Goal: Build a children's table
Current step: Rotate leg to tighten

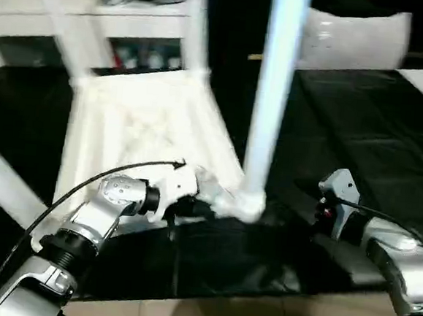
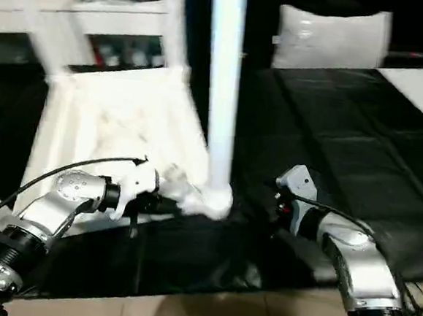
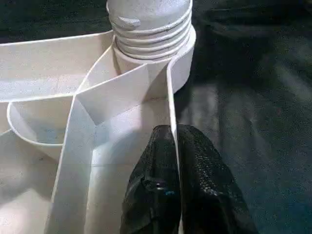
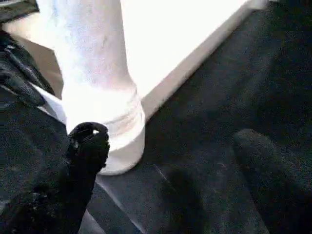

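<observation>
The children's table lies upside down on a black mat, its white ribbed top [image 1: 148, 131] facing up. A long white leg [image 1: 275, 97] stands upright in the near corner socket [image 1: 248, 203], and its threaded end [image 3: 148, 29] sits in that socket. Two more legs [image 1: 196, 25] rise at the far corners, and another leg [image 1: 4, 186] slants out at the near left. My left gripper [image 3: 173, 146] is shut on the top's thin rim wall [image 3: 170, 97] just beside the socket. My right gripper [image 4: 170, 141] stands open to the right of the leg's base, touching nothing.
The black mat [image 1: 360, 126] covers the worktop around the table. A grey panel stands behind it, and a white cabinet [image 1: 98, 17] with shelves stands at the back left. Bare tiled floor [image 1: 258, 315] runs along the near edge.
</observation>
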{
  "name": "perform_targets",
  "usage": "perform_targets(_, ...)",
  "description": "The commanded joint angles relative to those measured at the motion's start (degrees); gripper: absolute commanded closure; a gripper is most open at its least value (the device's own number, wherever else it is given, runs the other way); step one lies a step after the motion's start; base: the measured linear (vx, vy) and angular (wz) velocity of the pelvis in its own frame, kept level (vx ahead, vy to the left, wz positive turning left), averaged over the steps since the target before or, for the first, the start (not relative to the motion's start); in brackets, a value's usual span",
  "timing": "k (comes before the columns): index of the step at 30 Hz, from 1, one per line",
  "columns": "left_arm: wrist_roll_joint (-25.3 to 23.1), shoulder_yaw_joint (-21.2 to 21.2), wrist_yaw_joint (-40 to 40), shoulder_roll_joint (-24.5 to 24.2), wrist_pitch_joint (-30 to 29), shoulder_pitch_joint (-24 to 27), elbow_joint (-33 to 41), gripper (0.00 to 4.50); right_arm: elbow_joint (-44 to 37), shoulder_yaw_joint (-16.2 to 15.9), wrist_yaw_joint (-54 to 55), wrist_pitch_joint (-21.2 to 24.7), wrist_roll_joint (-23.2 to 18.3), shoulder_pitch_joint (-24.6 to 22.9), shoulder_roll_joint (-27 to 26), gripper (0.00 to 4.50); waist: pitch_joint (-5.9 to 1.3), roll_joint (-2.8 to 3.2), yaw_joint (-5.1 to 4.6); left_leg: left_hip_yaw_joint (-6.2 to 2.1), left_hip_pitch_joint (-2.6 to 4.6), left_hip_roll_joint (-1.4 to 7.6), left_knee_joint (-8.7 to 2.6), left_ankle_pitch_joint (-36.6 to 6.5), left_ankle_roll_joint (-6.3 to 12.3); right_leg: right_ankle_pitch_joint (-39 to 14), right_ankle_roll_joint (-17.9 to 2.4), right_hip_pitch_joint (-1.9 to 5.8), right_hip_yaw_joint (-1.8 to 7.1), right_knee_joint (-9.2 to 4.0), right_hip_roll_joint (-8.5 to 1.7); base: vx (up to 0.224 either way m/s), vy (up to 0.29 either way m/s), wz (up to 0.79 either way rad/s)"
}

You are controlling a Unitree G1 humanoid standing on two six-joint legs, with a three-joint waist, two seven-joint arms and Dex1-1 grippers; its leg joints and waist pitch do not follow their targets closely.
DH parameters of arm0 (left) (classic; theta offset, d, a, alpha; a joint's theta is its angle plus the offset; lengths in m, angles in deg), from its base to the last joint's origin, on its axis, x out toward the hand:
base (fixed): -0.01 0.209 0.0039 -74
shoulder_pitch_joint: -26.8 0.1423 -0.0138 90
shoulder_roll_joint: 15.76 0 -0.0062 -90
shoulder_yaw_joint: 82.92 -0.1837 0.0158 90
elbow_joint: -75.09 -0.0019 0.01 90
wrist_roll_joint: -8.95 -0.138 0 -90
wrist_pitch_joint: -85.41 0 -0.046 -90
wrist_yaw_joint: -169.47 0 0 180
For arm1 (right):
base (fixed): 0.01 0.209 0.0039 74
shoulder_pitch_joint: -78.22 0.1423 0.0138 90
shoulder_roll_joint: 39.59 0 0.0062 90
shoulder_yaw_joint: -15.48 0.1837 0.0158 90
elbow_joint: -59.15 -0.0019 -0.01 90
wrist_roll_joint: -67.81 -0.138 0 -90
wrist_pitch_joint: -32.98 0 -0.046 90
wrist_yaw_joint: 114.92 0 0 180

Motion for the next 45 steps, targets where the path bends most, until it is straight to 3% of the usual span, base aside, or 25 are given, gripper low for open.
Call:
perform_targets(1,-1.1,-3.1,3.3,-0.2,1.8,-0.1,-0.9,4.48,-1.3,-0.7,-2.1,-0.8,-1.0,0.4,0.8,0.00,-4.17,-0.96,0.09,0.13,0.27,1.28,-3.46,-6.7,4.82,-8.6,-13.0,3.24,2.23,-3.09,-3.23,0.000,0.000,0.00)
perform_targets(9,-1.9,-4.1,9.0,-1.3,7.5,-0.1,-1.5,4.48,-4.4,-2.5,-9.7,-0.9,-3.7,-0.2,2.6,0.00,-3.60,-1.31,0.59,0.04,0.71,1.45,-4.11,-11.9,2.56,-20.0,-9.6,2.92,2.32,-4.23,-3.54,0.000,0.000,0.00)
perform_targets(12,-2.5,-5.0,10.7,-1.6,10.7,-0.4,-2.0,4.48,-5.2,-3.1,-11.6,-1.0,-3.8,-0.8,3.4,0.00,-3.63,-1.39,0.76,-0.01,0.64,1.50,-4.15,-11.8,2.61,-19.2,-9.3,3.02,2.39,-4.20,-3.50,0.000,0.000,0.00)
perform_targets(13,-2.7,-5.0,10.8,-1.5,12.2,-0.7,-2.6,4.48,-5.7,-3.4,-12.1,-1.0,-3.7,-1.2,3.7,0.00,-3.73,-0.86,0.77,-0.09,0.58,1.55,-4.15,-11.5,2.46,-17.9,-9.8,3.01,2.35,-3.94,-3.54,0.000,0.000,0.00)
perform_targets(15,-3.0,-4.6,9.9,-1.3,13.4,-1.0,-3.9,4.48,-6.5,-3.8,-12.4,-0.7,-3.7,-1.7,4.2,0.00,-3.78,-1.18,0.79,-0.03,0.61,1.49,-4.11,-11.5,2.45,-17.1,-10.0,3.06,2.36,-3.98,-3.52,0.000,0.000,0.00)
perform_targets(16,-3.2,-4.6,9.6,-1.2,13.5,-1.0,-4.1,4.48,-6.7,-3.9,-12.5,-0.6,-3.8,-1.8,4.3,0.00,-3.79,-0.98,0.90,0.01,0.66,1.52,-4.08,-11.7,2.35,-17.0,-10.1,3.05,2.36,-4.00,-3.53,0.000,0.000,0.00)
perform_targets(19,-4.3,-3.7,6.6,-1.5,8.8,-0.4,-4.1,4.48,-7.8,-3.7,-12.8,1.7,-4.8,-2.6,4.4,0.00,-3.70,-1.07,1.00,-0.05,0.58,1.53,-4.21,-12.0,2.21,-17.7,-10.0,3.15,2.31,-3.96,-3.53,0.000,0.000,0.00)
perform_targets(21,-3.7,-3.4,6.6,-1.7,6.1,-0.1,-3.2,4.48,-8.0,-3.7,-12.9,2.6,-5.3,-2.7,4.3,0.00,-3.42,-1.07,0.92,-0.08,0.64,1.46,-4.33,-13.7,1.99,-21.4,-9.4,3.03,2.21,-4.44,-3.61,0.000,0.000,0.00)
perform_targets(24,-0.8,-2.1,8.4,-2.6,-0.7,1.6,0.8,3.95,-8.9,-3.6,-13.2,7.3,-7.5,-2.6,4.5,0.00,-3.24,-1.11,0.66,-0.25,0.84,1.43,-4.53,-15.0,1.49,-24.7,-8.7,3.06,2.23,-4.74,-3.70,0.000,0.000,0.00)
perform_targets(26,0.5,-1.5,9.5,-3.3,-3.0,2.8,3.1,3.93,-9.5,-3.5,-13.2,11.1,-9.5,-2.5,4.6,0.00,-3.16,-1.10,0.39,-0.35,0.85,1.45,-4.69,-15.5,1.28,-25.2,-8.6,3.14,2.20,-4.67,-3.62,0.000,0.000,0.00)
perform_targets(29,1.0,-1.3,9.8,-3.7,-4.3,3.5,4.1,3.60,-9.8,-3.3,-12.9,13.1,-10.7,-2.4,4.3,0.00,-3.28,-1.21,-0.09,-0.31,0.87,1.28,-4.61,-15.0,1.44,-25.6,-8.0,2.99,2.23,-4.93,-3.53,0.000,0.000,0.00)
perform_targets(31,1.3,-1.1,9.8,-3.8,-5.4,3.6,4.1,3.51,-9.5,-3.0,-12.2,12.5,-10.5,-2.1,3.6,0.00,-3.44,-1.53,-0.29,-0.23,0.74,1.26,-4.50,-13.6,1.64,-23.4,-8.5,3.04,2.28,-4.63,-3.52,0.000,0.000,0.00)
perform_targets(34,0.2,-0.3,7.8,-3.5,-4.7,3.3,2.6,3.51,-8.8,-2.1,-9.6,12.0,-9.9,-0.5,1.8,0.00,-3.46,-1.35,-0.51,-0.20,0.74,1.21,-4.55,-13.1,1.45,-22.1,-9.1,3.01,2.21,-4.53,-3.43,0.000,0.000,0.00)
perform_targets(38,0.5,0.4,6.9,-2.8,-5.0,3.0,2.4,3.51,-9.3,-2.6,-10.2,11.2,-10.0,0.1,1.7,0.00,-3.28,-1.25,-0.73,-0.15,0.97,1.23,-4.58,-14.6,1.18,-24.1,-8.6,2.92,2.23,-4.83,-3.51,0.000,0.000,0.00)
perform_targets(41,-0.5,-0.1,6.5,-3.0,-5.5,2.7,2.1,3.51,-8.9,-3.1,-10.9,7.0,-9.0,0.6,1.4,0.00,-3.27,-1.22,-0.69,-0.24,0.89,1.23,-4.68,-15.0,1.02,-25.4,-7.9,2.96,2.25,-4.97,-3.60,0.000,0.000,0.00)
perform_targets(42,-0.6,-0.2,6.5,-3.0,-5.5,2.7,2.1,3.69,-8.9,-3.1,-11.0,6.7,-8.9,0.6,1.4,0.00,-3.24,-1.27,-0.77,-0.23,0.94,1.21,-4.67,-15.2,1.05,-25.7,-7.6,2.88,2.26,-5.05,-3.58,0.000,0.000,0.00)
perform_targets(45,-0.1,0.3,6.8,-2.7,-6.0,2.6,1.8,3.69,-8.4,-3.8,-11.7,5.9,-8.5,1.0,1.5,0.00,-3.18,-1.20,-0.81,-0.25,0.99,1.13,-4.70,-15.8,1.11,-27.0,-7.3,2.85,2.21,-5.21,-3.51,0.000,0.000,0.00)
